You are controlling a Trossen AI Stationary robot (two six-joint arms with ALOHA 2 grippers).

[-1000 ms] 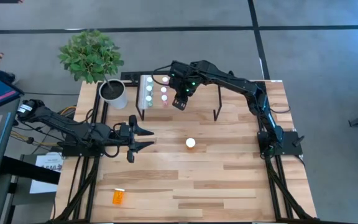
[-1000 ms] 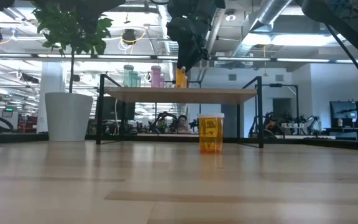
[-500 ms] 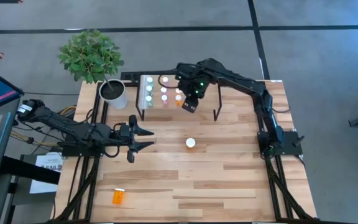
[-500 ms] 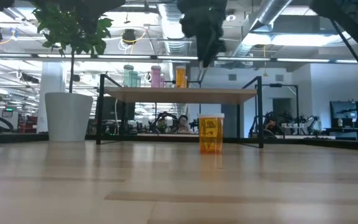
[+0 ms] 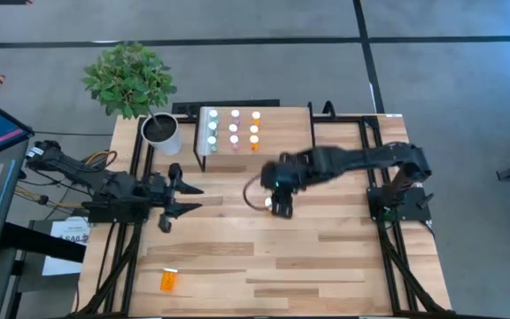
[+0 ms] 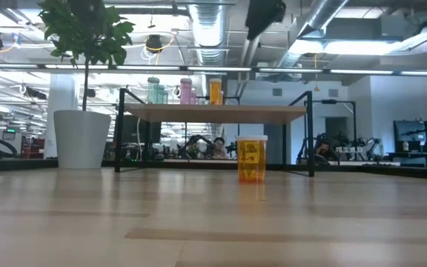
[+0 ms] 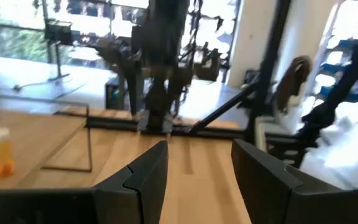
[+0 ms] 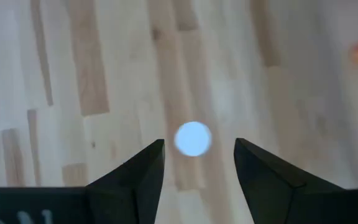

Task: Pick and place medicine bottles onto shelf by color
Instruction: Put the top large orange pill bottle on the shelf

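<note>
right gripper has left the low light-wood shelf on black legs and now hangs over the upright orange white-capped bottle mid-table, fingers spread, holding nothing. a small orange bottle now stands on the shelf beside the pink row. left gripper, shifted slightly left, fingers apart, empty. another orange bottle lies near-left.

1. The right arm reaches from its base at the table's right edge toward the middle, elbow bent; its wrist points steeply down over the tabletop.
2. The right gripper hangs above the table surface, its two dark fingers spread apart with nothing between them.
3. The left arm is held up along the table's left side; the left gripper points toward the centre, fingers parted and empty.
</note>
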